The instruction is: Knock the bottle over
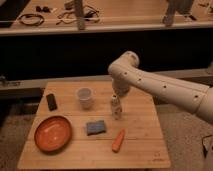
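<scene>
One bottle [116,109] is tipping, its top leaning to the left, just right of the counter's [145,147] centre, in the half toward the far edge. The sole gripper [119,92] hangs at the cap, slightly to the far side. It is clenched, apparently on the bottle. Judgement: a sideways push near the cap should topple it.

Also counted: one cup [85,97], one orange plate [52,134], one blue sponge [95,127], one carrot [118,141], one dark block [51,101].
</scene>
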{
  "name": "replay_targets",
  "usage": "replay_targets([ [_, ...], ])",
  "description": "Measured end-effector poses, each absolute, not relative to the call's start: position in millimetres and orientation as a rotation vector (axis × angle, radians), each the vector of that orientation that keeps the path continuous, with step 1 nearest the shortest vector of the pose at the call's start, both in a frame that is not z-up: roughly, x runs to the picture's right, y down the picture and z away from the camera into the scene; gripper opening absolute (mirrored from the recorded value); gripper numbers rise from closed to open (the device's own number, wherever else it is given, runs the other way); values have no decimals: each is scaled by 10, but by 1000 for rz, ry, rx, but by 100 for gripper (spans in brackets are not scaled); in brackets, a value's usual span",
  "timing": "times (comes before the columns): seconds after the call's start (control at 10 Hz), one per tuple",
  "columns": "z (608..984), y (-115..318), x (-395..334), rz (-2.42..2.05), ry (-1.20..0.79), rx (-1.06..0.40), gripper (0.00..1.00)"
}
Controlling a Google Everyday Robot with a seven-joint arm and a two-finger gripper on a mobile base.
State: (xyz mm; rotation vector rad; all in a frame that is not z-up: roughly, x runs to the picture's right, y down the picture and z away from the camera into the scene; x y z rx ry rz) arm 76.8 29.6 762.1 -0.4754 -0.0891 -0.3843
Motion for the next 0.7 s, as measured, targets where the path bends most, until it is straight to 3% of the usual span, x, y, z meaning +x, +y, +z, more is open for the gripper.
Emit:
replay_targets([
  [0.5,7613,274,513,-432,-121,-488,10],
  [0.7,7608,264,505,-447,-122,-495,19],
])
